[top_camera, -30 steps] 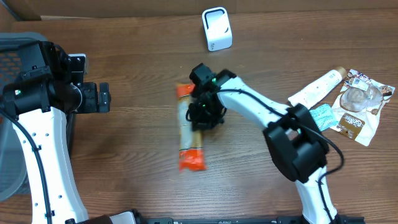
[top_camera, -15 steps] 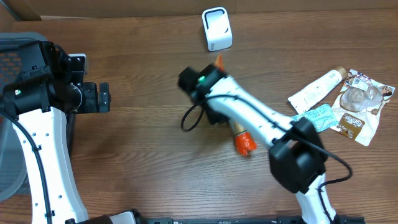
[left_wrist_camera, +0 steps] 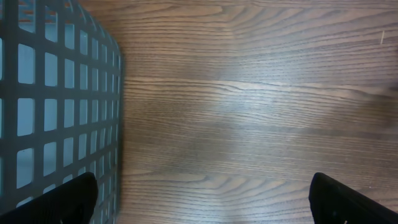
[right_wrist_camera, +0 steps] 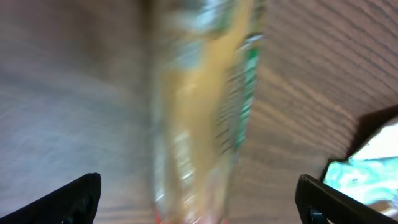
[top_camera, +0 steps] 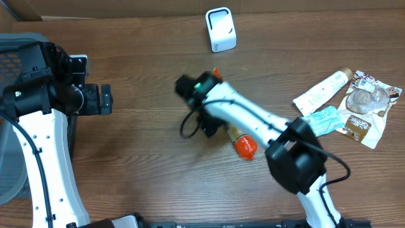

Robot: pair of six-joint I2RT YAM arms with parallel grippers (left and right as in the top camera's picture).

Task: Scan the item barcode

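Note:
The item is a long clear packet with orange ends (top_camera: 245, 146). It lies slanted on the table, mostly hidden under my right arm. In the right wrist view the packet (right_wrist_camera: 199, 112) is blurred and sits between the wide-apart jaws of my right gripper (right_wrist_camera: 199, 199), which is open and not gripping it. My right gripper (top_camera: 212, 126) hangs over the packet's middle. The white scanner (top_camera: 221, 29) stands at the back centre. No barcode can be made out. My left gripper (top_camera: 104, 99) waits open at the far left over bare wood (left_wrist_camera: 205, 199), holding nothing.
A grey mesh basket (top_camera: 12, 50) stands at the left edge, also beside the left fingers (left_wrist_camera: 50, 93). At the right lie a cream tube (top_camera: 323, 88), a teal packet (top_camera: 326, 119) and a cookie packet (top_camera: 367, 107). A black cable loop (top_camera: 188, 123) hangs by my right wrist.
My right gripper has opened and let go of the packet. The packet swung from left of the arm to a slant under it, and the wrist shifted left. The left arm stayed still.

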